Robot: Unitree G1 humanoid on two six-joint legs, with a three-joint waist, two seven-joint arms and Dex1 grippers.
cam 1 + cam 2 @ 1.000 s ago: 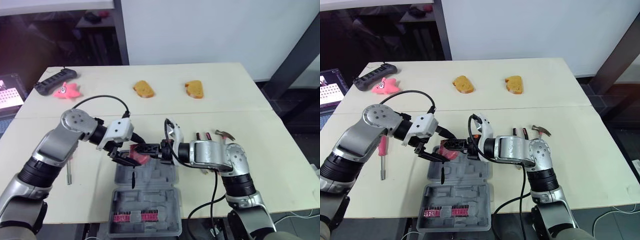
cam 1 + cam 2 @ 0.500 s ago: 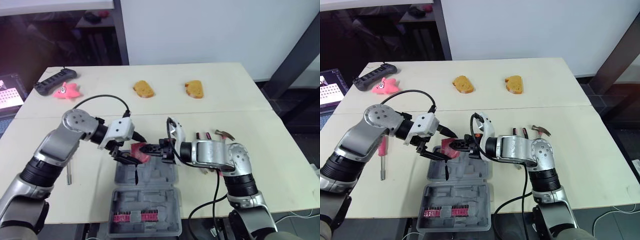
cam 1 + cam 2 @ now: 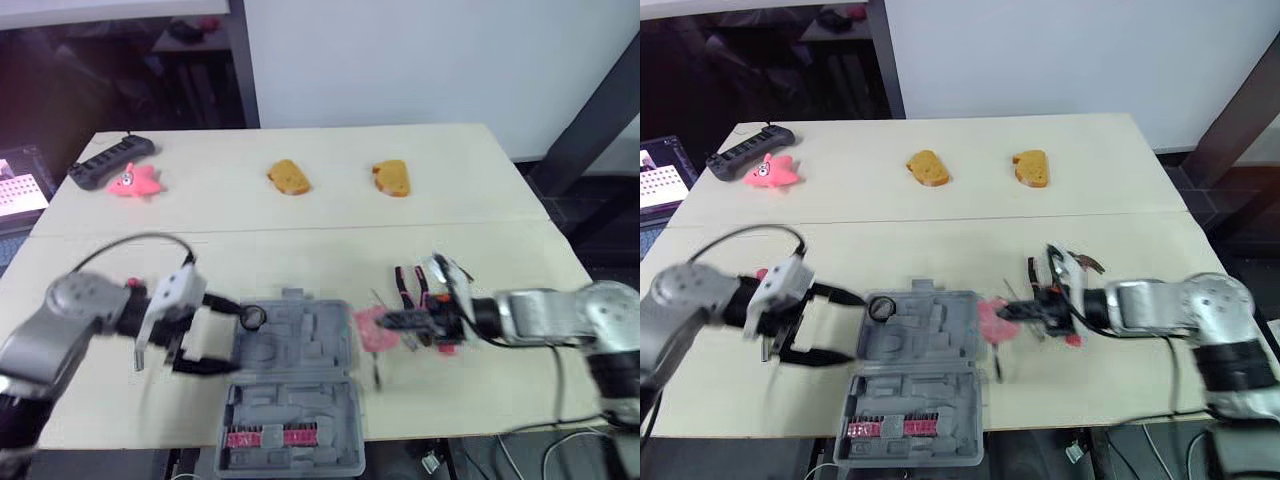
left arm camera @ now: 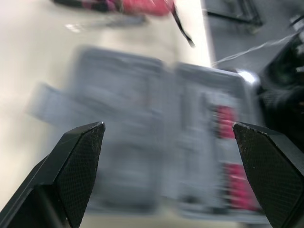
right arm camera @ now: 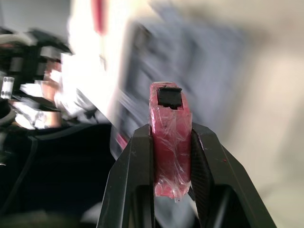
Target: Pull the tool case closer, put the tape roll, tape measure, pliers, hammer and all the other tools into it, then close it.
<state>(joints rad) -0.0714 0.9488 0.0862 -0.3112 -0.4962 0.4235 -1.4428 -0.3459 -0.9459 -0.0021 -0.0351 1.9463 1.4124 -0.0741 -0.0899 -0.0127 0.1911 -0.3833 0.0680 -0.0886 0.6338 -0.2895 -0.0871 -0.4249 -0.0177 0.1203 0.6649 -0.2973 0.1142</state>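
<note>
Tool case [image 3: 300,340] lies open near the table's front edge, both halves flat, ready to take tools. Right gripper [image 3: 392,320] hangs just beside the case's right edge. Its fingers are clamped on a red film-wrapped tool [image 5: 171,156], likely the tape measure and moving right, away from the case. Left gripper [image 3: 228,338] is at the case's left edge with fingers spread wide and holding nothing, drawing back to the left. A black ring [image 3: 252,317], possibly the tape roll, rests at the case's far-left corner. Pliers [image 3: 405,283] and hammer [image 3: 447,268] wait on the table behind the right gripper, partly covered by it. The red tool's exact kind, and which recesses are filled, are hard to make out.
</note>
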